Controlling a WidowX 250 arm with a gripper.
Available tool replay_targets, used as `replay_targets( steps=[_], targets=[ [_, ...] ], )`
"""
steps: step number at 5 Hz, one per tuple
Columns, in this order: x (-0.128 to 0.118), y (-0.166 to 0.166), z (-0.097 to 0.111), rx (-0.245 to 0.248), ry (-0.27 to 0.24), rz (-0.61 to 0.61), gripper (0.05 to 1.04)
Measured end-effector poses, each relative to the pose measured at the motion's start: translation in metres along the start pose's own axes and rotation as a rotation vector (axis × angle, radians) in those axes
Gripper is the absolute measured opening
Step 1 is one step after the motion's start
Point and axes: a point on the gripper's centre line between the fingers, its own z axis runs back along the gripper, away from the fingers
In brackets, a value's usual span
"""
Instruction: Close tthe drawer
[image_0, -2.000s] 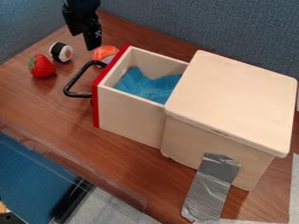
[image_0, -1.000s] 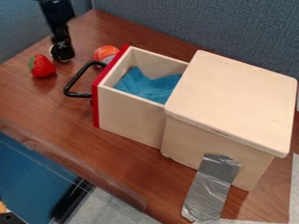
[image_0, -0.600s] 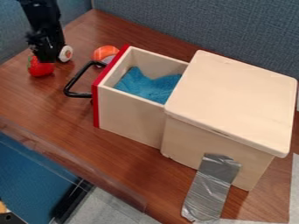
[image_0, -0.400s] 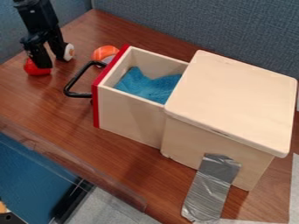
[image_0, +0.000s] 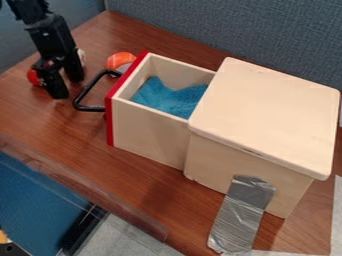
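My black gripper (image_0: 67, 89) hangs at the upper left, just left of the drawer's black handle, its two fingers apart with nothing held between them. The wooden drawer (image_0: 147, 127) is pulled out to the left from the wooden box (image_0: 267, 115). It has a red front edge, and a blue cloth (image_0: 167, 97) lies inside. The black handle (image_0: 81, 96) sticks out from the drawer front towards the gripper. I cannot tell whether gripper and handle touch.
Behind the gripper are a red strawberry (image_0: 33, 76) and a sushi roll (image_0: 81, 55), both partly hidden. Orange-topped sushi (image_0: 120, 60) lies behind the handle. Grey tape (image_0: 242, 215) runs from the box down to the table (image_0: 73, 137). A blue-grey partition (image_0: 234, 30) stands behind.
The gripper has moved left and then down towards the front, passing over the sushi roll and strawberry, and its fingers now show spread. The strawberry has shifted slightly left. The drawer has not moved.
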Motion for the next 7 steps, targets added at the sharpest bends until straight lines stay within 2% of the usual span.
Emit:
replay_targets(
  steps=[1,4,6,7],
  targets=[
    [0.004,-0.005,0.002,-0.012,-0.008,-0.001,1.001],
    [0.032,-0.008,-0.016,-0.065,-0.007,-0.017,1.001],
    [0.050,-0.006,-0.028,-0.026,0.004,-0.004,1.001],
    [0.063,-0.009,-0.033,-0.034,-0.007,-0.008,1.001]
  ],
)
